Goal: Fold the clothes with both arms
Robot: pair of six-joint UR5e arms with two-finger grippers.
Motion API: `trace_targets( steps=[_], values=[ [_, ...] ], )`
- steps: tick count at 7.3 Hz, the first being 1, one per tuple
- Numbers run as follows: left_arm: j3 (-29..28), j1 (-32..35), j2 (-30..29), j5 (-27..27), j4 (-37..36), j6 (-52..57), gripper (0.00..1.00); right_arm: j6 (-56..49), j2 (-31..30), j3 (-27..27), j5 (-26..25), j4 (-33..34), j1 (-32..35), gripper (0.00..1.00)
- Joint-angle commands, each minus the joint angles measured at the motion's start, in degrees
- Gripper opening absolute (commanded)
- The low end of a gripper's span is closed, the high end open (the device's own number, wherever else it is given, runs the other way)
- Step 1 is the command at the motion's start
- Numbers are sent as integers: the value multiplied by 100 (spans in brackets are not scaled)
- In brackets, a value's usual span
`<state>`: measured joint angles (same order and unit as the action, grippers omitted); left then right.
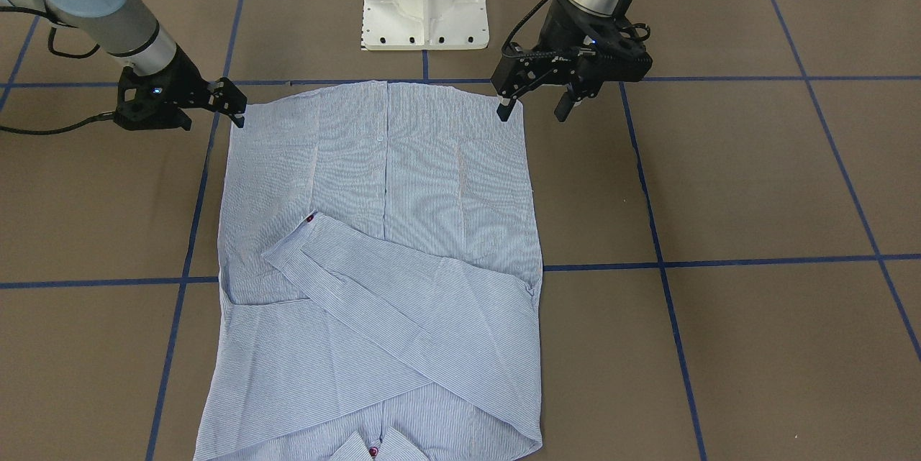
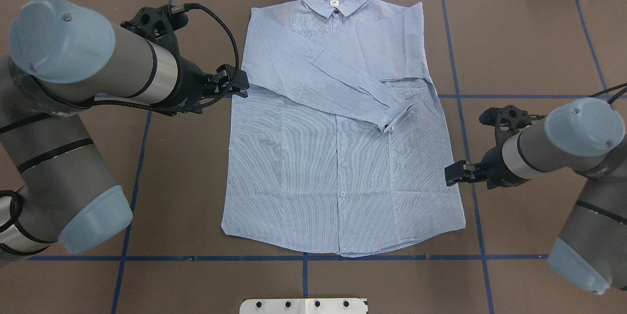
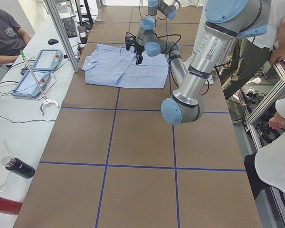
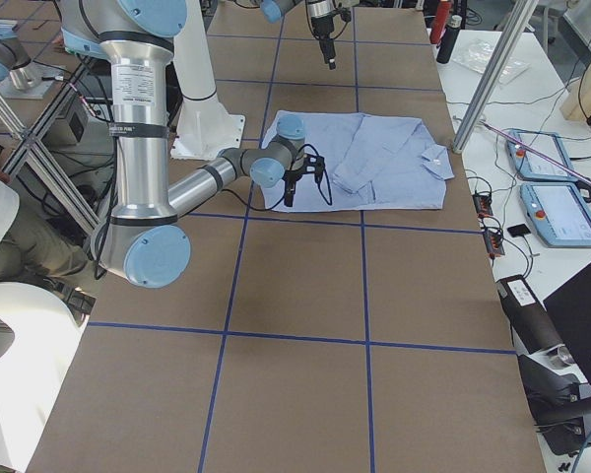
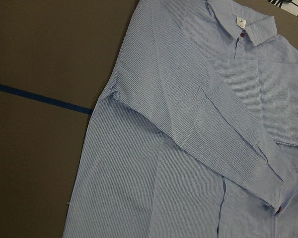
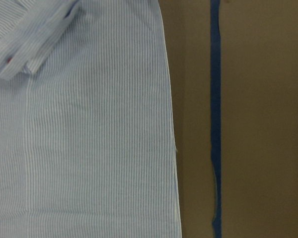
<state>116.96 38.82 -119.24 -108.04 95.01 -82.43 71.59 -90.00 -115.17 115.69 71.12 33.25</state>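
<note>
Front-facing view: a light blue-and-white striped button-up shirt (image 1: 381,231) lies flat on a brown desk (image 1: 755,180) marked with blue tape lines (image 1: 719,261). Its hem points toward the white pedestal base (image 1: 424,8), and one sleeve (image 1: 403,295) is folded diagonally across the chest. The left gripper (image 1: 534,110) hovers at the hem corner on the picture's right, its fingers (image 1: 506,112) spread apart and holding nothing. The right gripper (image 1: 232,103) sits at the opposite hem corner. Its fingers are apart.

Overhead view: the shirt's collar (image 2: 335,3) lies at the far edge of the desk. The left gripper (image 2: 236,86) is beside the shirt's left edge and the right gripper (image 2: 453,175) beside its right edge.

Left side view: the shirt (image 3: 118,69) lies at the far end of the desk. A seated person (image 3: 4,35) is at the upper left.

Right side view: the near right arm (image 4: 207,177) reaches to the shirt's (image 4: 374,172) edge.

Left wrist view: looks down on the collar (image 5: 241,22) and the crossed sleeve.

Right wrist view: shows the shirt's side edge (image 6: 169,124) next to a tape line.
</note>
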Motion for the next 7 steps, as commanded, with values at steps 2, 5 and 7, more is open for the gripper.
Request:
trace_targets(
  steps=[2, 5, 7],
  values=[
    [2, -6, 50, -7, 9, -19, 99, 637, -148, -67, -513, -45, -837, 100],
    [28, 3, -3, 11, 9, -45, 99, 646, -280, 46, -407, -27, -829, 100],
    [72, 11, 6, 11, 9, -45, 99, 646, -281, 100, -285, -28, -837, 97]
  ],
)
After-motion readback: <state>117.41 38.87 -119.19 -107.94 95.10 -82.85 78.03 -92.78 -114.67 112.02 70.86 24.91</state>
